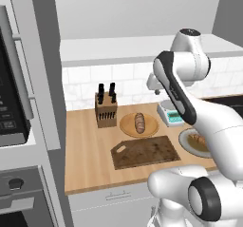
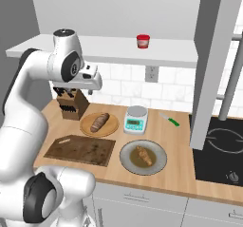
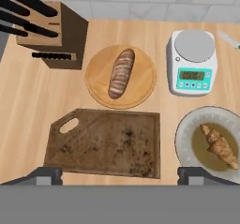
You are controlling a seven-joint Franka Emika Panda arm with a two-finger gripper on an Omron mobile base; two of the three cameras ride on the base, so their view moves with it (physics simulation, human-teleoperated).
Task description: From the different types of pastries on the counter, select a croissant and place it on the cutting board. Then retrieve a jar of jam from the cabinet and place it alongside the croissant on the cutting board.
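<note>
Nothing done yet: croissant on its grey plate, cutting board bare, jar of jam shelved, hand spread, holding nothing.

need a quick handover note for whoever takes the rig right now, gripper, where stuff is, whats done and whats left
Gripper: open, holding nothing, hovering high over the counter above the cutting board.
Croissant: on the grey plate, to the right of the board in the hand view.
Darker loaf: on the round wooden plate behind the board; leave it.
Jar of jam: red lid, on the white shelf above the backsplash.
Also on the counter: knife block, scale.
Done: nothing; the board is bare.
Left: croissant onto the board, then the jar beside it.
</note>
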